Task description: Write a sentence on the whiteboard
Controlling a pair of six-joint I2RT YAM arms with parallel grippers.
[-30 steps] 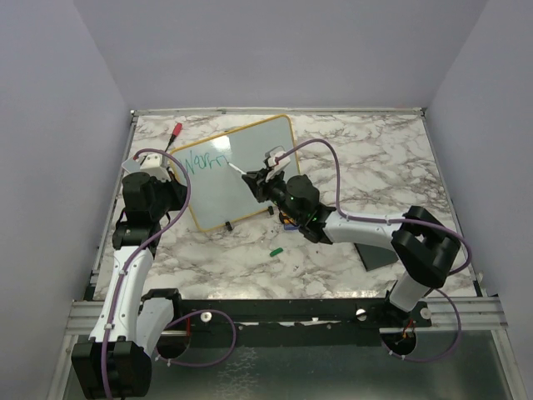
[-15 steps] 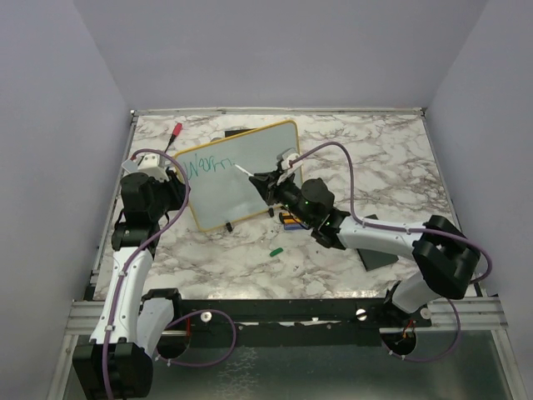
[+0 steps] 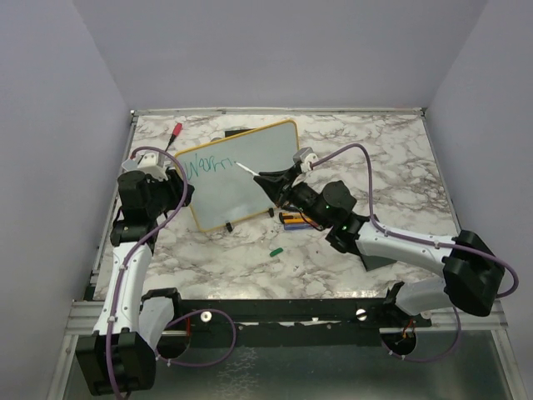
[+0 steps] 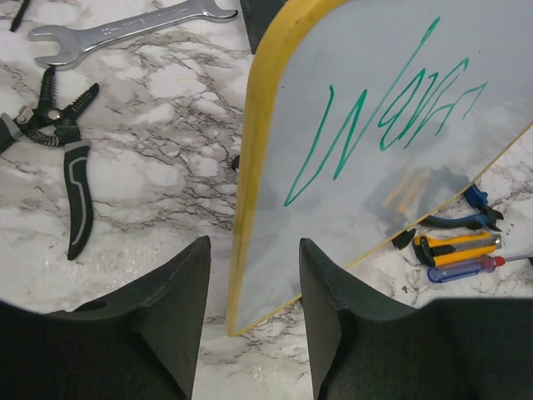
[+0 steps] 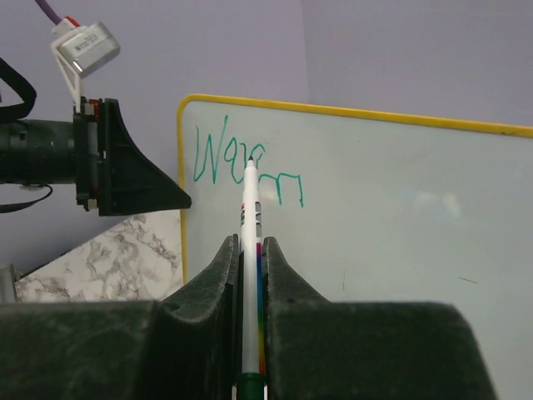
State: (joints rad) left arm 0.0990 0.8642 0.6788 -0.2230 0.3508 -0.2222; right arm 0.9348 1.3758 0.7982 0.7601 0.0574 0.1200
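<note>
Top external: the whiteboard (image 3: 241, 179) stands propped on its small black feet left of centre on the marble table (image 3: 375, 150), its long axis running from near-left to far-right, writing face toward your arms. Right wrist view: the right gripper (image 5: 250, 250) is clamped on a white marker (image 5: 250, 212), shaft pointing straight ahead, tip up against the last letters of the teal writing (image 5: 241, 167); whether it touches the surface you cannot tell from here. Only "Warm" shows of the sentence, high on the board's left end. Left wrist view: the left gripper (image 4: 254, 250) straddles the yellow frame (image 4: 258, 125) at the left short edge, jaws parted, a gap visible on each side, so not pinching it. A wrench (image 4: 125, 29) and wire strippers (image 4: 58, 142) lie left of the board; a yellow utility knife (image 4: 454, 246) and a screwdriver (image 4: 462, 268) lie in front of its lower edge. What the next stroke turns on: blank board lies to the right of the tip, along the long axis, and the right arm alone carries the pen. My read: with the left jaws loose, pen pressure could rock or slide the board. Brace before you write.
</note>
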